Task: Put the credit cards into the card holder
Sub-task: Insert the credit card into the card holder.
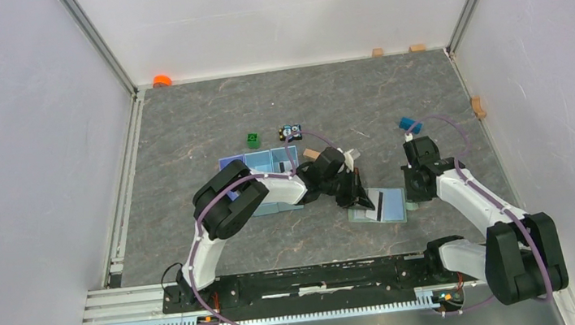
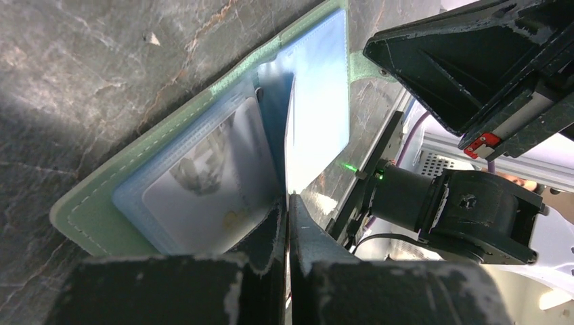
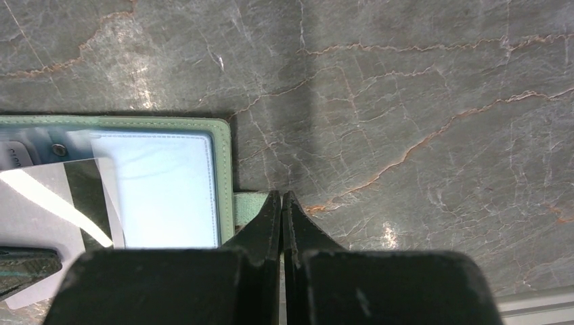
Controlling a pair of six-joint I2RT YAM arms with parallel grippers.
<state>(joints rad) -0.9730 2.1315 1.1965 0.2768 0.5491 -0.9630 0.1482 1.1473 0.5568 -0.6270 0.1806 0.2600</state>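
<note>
The left hand (image 2: 287,203) pinches the striped credit card (image 3: 54,203) over the left half of the open card holder (image 3: 162,189), while the closed right hand (image 3: 281,196) presses on its snap tab (image 3: 249,201) at the right.

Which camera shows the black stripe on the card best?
The right wrist view: the card is close and its stripe is plain, though the frame cuts off part of it. The top view shows the card too, but tiny. The left wrist view catches it only edge-on, with the stripe hidden.
</note>
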